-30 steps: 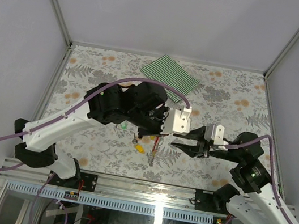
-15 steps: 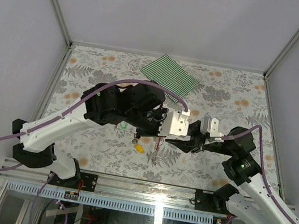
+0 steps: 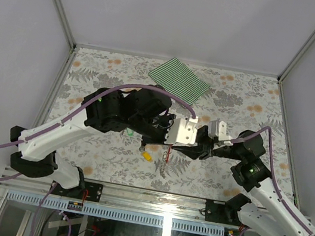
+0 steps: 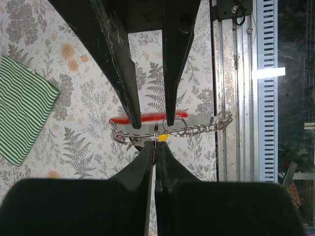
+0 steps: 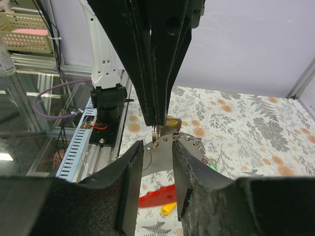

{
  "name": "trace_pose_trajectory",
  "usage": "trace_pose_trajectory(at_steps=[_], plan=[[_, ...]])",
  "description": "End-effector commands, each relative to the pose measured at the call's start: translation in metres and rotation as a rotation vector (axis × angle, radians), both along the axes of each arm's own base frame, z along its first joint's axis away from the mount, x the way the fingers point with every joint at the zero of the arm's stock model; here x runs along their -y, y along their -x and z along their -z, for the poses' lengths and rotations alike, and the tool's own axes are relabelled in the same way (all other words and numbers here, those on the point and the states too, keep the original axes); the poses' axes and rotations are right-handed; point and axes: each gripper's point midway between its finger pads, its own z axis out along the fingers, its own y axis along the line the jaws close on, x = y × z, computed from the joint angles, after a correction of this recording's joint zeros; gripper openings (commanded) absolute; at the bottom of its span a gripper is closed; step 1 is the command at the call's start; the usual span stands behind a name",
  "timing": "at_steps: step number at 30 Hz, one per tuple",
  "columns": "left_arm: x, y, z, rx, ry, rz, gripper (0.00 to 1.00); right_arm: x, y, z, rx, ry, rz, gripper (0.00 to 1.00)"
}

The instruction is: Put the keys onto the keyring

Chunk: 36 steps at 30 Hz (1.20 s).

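Evidently the right fingers [image 4: 129, 98], partly apart and gripping nothing discernible, have closed in to straddle the keyring [image 4: 150, 118], which the left fingers [image 4: 145, 167] pinch shut above the surface's near edge, so threading looks imminent, a yellow key [image 3: 147, 157] lying loose.

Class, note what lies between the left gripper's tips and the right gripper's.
The keyring, pinched at its ring by the left gripper; the left wrist view shows it.
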Motion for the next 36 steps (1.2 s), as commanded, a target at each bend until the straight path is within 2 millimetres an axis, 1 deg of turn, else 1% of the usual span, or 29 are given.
trace_pose_trajectory(at_steps=[1, 12, 22, 25, 28, 29, 31, 34, 36], plan=[[0.0051, 0.002, -0.0121, 0.03, 0.053, 0.02, 0.0, -0.0006, 0.0082, -0.0311, 0.07, -0.072, -0.041, 0.35], [0.0067, 0.002, -0.0118, 0.032, 0.062, 0.023, 0.0, -0.0056, 0.0088, -0.0316, 0.046, -0.081, -0.076, 0.26], [0.0107, 0.0006, -0.0125, 0.038, 0.071, 0.024, 0.0, -0.0071, 0.0078, -0.0267, 0.034, -0.073, -0.078, 0.13], [0.0105, 0.0001, -0.0142, 0.045, 0.078, 0.022, 0.0, -0.0068, 0.0078, -0.025, 0.032, -0.07, -0.077, 0.12], [0.0099, -0.0001, -0.0162, 0.048, 0.084, 0.019, 0.0, -0.0067, 0.0067, -0.0234, 0.032, -0.067, -0.069, 0.16], [0.0098, 0.0002, -0.0167, 0.05, 0.086, 0.019, 0.0, -0.0066, 0.0067, -0.0235, 0.032, -0.067, -0.069, 0.15], [0.0099, 0.0002, -0.016, 0.047, 0.084, 0.018, 0.0, -0.007, 0.0065, -0.0236, 0.032, -0.066, -0.068, 0.11], [0.0097, 0.0004, -0.0183, 0.05, 0.093, 0.017, 0.0, -0.0073, 0.0039, -0.0244, 0.029, -0.069, -0.055, 0.0], [0.0096, 0.0004, -0.0197, 0.054, 0.099, 0.016, 0.0, -0.0069, 0.003, -0.0253, 0.028, -0.073, -0.046, 0.0]])
